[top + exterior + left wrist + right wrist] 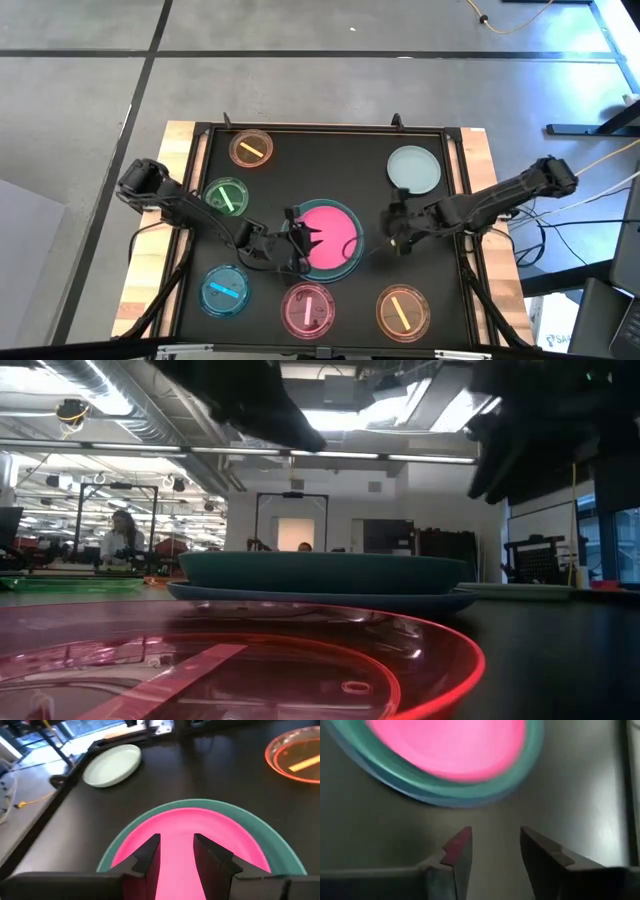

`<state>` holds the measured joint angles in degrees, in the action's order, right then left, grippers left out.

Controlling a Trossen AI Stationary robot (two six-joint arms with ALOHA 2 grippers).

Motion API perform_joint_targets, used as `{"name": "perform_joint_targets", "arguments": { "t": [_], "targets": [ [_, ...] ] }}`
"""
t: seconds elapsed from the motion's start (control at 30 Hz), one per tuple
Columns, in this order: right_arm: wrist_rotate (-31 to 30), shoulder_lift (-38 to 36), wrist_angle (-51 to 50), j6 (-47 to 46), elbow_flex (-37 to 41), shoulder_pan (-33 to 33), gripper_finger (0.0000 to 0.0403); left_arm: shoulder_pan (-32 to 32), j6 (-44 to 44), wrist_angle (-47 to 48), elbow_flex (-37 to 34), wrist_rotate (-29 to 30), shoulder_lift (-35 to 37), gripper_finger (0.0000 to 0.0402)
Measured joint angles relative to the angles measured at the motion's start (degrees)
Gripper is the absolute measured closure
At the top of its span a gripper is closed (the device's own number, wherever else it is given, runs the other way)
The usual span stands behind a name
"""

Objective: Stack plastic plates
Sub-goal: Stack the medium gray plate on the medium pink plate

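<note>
A stack stands mid-table: an opaque pink plate [330,240] lies in a teal plate [352,262], which rests on a blue-grey plate [320,600]. My left gripper [298,240] [177,845] is open, and its fingers hover over the near-left part of the pink plate [200,820]. My right gripper [398,237] [495,845] is open over the bare mat, just right of the stack [460,750]. A pale mint plate [413,168] lies flat at the far right. Several translucent dishes lie singly around the stack: orange [251,148], green [227,196], blue [225,290], pink [308,308], orange [402,310].
The black mat [370,150] covers the wooden table and has a raised frame edge. The dishes ring the stack to the left and near side. Bare mat lies between the stack and the mint plate. People and benches show far behind in the low view.
</note>
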<state>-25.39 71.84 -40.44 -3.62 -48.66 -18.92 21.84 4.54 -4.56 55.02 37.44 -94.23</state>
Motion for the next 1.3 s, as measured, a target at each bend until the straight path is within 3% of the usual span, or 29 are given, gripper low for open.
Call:
{"name": "perform_joint_targets", "arguments": {
  "t": [0.17,0.37,0.7,0.9,1.3],
  "targets": [
    [-2.5,-2.8,-2.6,-5.3,5.6,5.7,0.0246,-2.1,0.1,-0.3,0.0,-5.3,-2.3,0.0292],
    [-2.3,-1.8,0.0,-5.5,10.6,17.2,0.0246,-3.2,1.4,-0.7,0.0,-5.4,-2.3,0.0292],
    [7.0,-1.5,8.7,-4.2,15.5,32.8,0.0246,-3.2,1.5,-0.6,0.0,-5.5,-2.3,0.0292],
    [8.3,-1.5,12.1,-2.1,17.5,36.7,0.0252,-3.2,1.5,-0.6,0.0,-5.5,-2.3,0.0292],
    [9.8,-1.5,20.2,-0.5,22.0,37.4,0.0323,-3.2,1.5,-0.6,0.0,-5.5,-2.3,0.0292]
  ]
}}
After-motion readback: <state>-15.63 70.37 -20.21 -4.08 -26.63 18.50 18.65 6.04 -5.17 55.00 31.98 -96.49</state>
